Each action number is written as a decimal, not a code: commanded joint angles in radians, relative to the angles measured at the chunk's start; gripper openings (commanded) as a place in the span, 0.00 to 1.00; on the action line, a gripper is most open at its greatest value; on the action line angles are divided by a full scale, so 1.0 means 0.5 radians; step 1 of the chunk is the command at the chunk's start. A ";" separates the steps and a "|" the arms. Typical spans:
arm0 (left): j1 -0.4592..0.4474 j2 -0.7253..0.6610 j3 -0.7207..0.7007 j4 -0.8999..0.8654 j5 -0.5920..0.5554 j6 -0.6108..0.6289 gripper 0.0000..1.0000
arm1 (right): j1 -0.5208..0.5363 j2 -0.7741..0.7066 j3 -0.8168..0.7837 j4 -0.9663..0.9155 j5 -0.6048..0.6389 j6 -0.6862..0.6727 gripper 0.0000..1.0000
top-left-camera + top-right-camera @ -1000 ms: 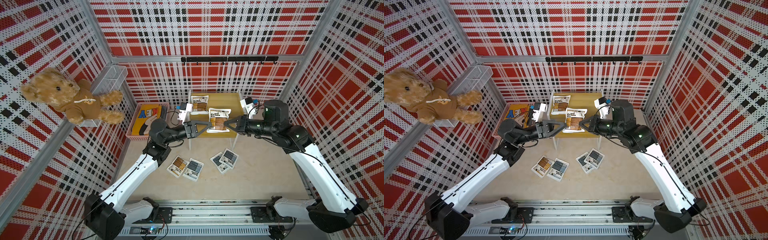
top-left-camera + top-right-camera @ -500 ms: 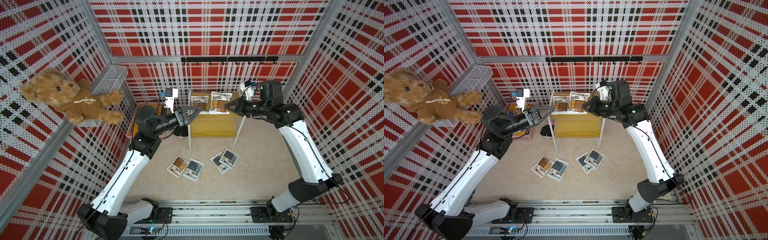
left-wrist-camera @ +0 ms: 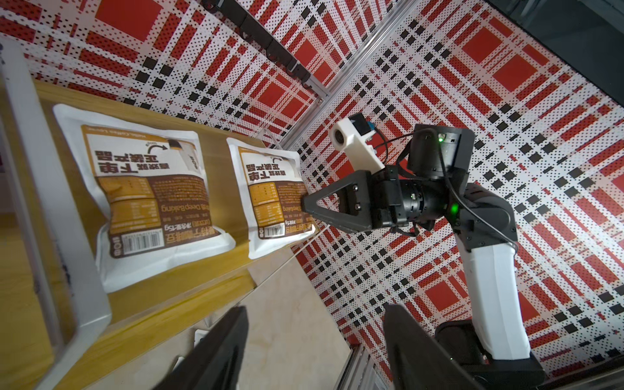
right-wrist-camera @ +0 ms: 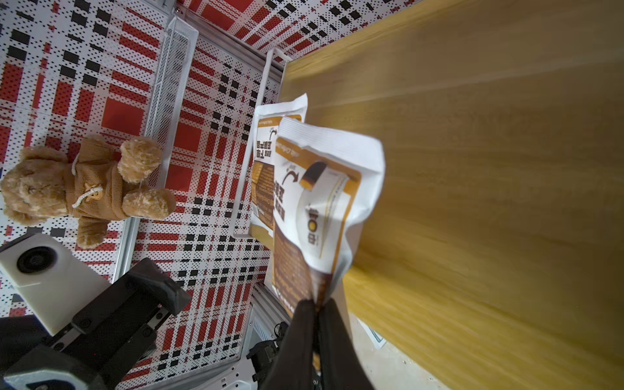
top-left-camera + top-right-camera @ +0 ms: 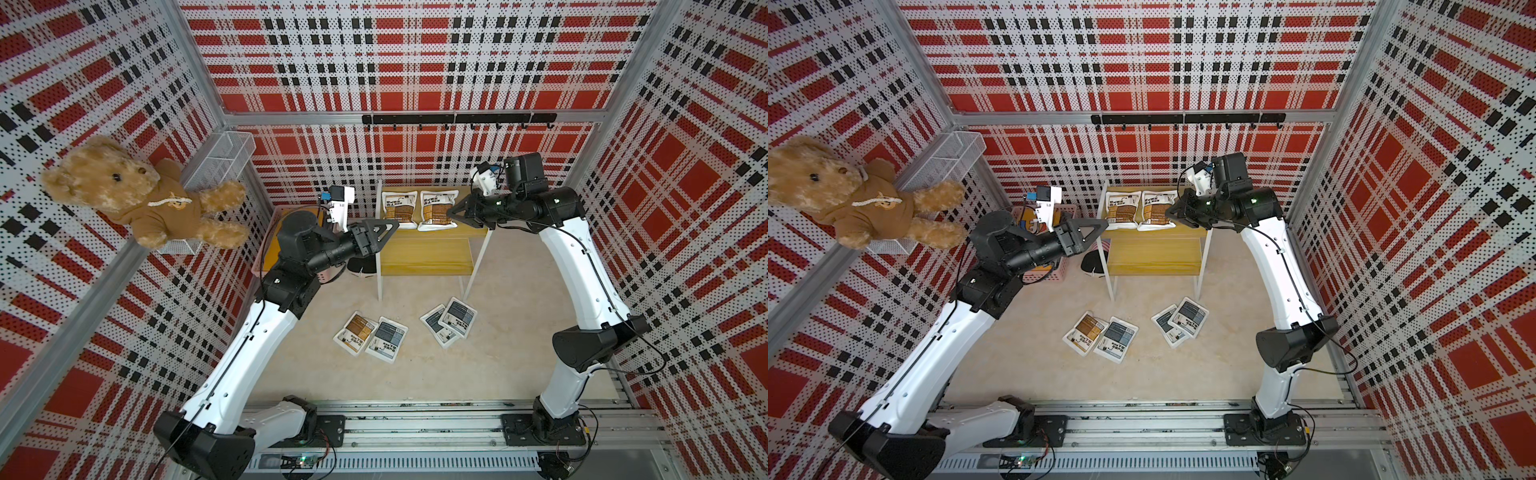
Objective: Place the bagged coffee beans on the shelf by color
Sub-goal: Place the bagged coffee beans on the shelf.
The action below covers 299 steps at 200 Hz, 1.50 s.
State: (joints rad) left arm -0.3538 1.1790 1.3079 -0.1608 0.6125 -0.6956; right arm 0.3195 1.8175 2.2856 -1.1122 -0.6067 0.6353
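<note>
Your right end effector (image 3: 305, 206) is pressed together on the side seam of a brown pouch (image 3: 273, 199). That pouch lies on the upper board (image 3: 162, 300) of the shelf (image 5: 424, 257), straight ahead of the tips. Just beyond it, side by side, sits a second brown pouch (image 5: 400, 208). Your left end effector (image 5: 390, 227) stands spread and empty, near that second pouch but apart from it.

The held pouch looks light, soft and pillowy (the film crumples around the pinch in the right wrist view). I judge it will sag and swing if you lift it by one edge. The flat sealed seam is the place to hold, not the puffy middle, which would likely slip between the tips.

Well below both end effectors, on the surface (image 5: 415, 382), wait a third brown pouch (image 5: 356, 330) and three grey pouches (image 5: 386, 338), two of them overlapping.
</note>
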 commanded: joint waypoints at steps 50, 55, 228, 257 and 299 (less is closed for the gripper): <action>0.008 -0.060 -0.047 -0.045 -0.034 0.081 0.71 | -0.026 0.103 0.125 -0.035 -0.019 -0.036 0.13; 0.008 -0.063 -0.051 -0.047 -0.034 0.084 0.71 | -0.026 0.110 0.130 -0.043 -0.020 -0.038 0.13; 0.005 -0.087 -0.073 -0.081 -0.075 0.108 0.71 | -0.044 0.069 0.129 -0.019 0.075 0.003 0.46; 0.017 -0.103 -0.001 -0.186 -0.163 0.180 0.71 | -0.046 0.018 0.166 -0.052 0.159 -0.002 0.46; 0.036 -0.121 0.060 -0.301 -0.304 0.241 0.71 | 0.068 -0.083 0.143 -0.095 0.235 -0.011 0.45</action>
State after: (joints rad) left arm -0.3454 1.1416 1.2991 -0.2756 0.5106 -0.6167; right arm 0.3164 1.8385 2.3478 -1.1355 -0.5243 0.6437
